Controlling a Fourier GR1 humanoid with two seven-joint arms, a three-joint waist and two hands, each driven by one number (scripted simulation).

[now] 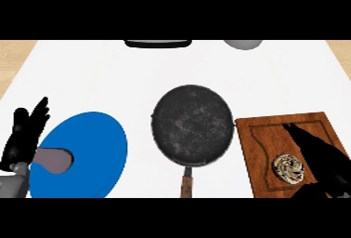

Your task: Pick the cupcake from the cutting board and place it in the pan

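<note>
We see the small round cupcake (289, 168), its top swirled cream and brown, on the brown wooden cutting board (273, 135); our right hand (322, 157) hovers released just beside it.

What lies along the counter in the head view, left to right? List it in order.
Resting left hand → blue plate → pan → cutting board with the cupcake on it → right hand over the board's right side.

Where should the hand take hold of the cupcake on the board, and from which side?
Probably around the round sides of the cupcake, coming from above and the right: its top faces up, and the right hand is beside it there.
</note>
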